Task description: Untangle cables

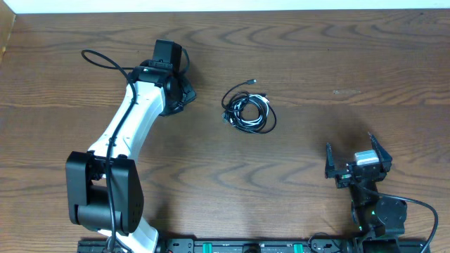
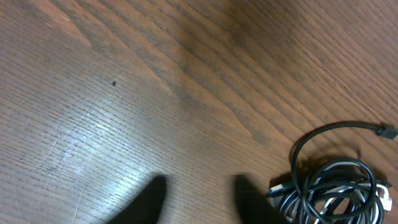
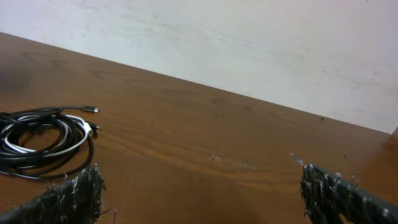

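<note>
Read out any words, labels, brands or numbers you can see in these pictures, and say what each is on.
No readable text anywhere. The cables, the table, the left arm, the right arm and the wall carry none. The bar at the table's near edge shows only green lights; any marking is too small to read.

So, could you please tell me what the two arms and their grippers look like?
The left arm has a white link between black joints, with a black cable along it. The right arm is black; the right gripper has dark, rough-textured fingers.
</note>
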Motion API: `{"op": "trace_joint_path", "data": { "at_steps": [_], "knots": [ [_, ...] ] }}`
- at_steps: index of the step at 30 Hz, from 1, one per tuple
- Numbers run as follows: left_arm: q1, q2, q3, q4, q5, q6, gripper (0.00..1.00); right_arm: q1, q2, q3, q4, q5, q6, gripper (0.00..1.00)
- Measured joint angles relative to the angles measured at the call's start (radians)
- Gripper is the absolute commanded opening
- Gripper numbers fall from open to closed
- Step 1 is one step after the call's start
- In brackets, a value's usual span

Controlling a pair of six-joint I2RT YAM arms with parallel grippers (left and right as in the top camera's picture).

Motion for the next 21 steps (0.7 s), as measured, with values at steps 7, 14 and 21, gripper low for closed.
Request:
{"op": "trace_joint_path", "data": {
  "at_steps": [7,14,21],
  "knots": [
    [0.000,0.000,0.000,0.000,0.000,0.000,0.97,0.000,0.000,0.000,0.001,-0.008,0.001,0.99],
    [0.000,0.000,0.000,0.000,0.000,-0.002,0.38,0.000,0.000,0.000,0.029,-0.035,0.001,0.99],
    [0.000,0.000,0.000,-0.001,0.000,0.001,0.78,0.000,0.000,0.000,0.100,-0.214,0.013,0.99]
  ]
}}
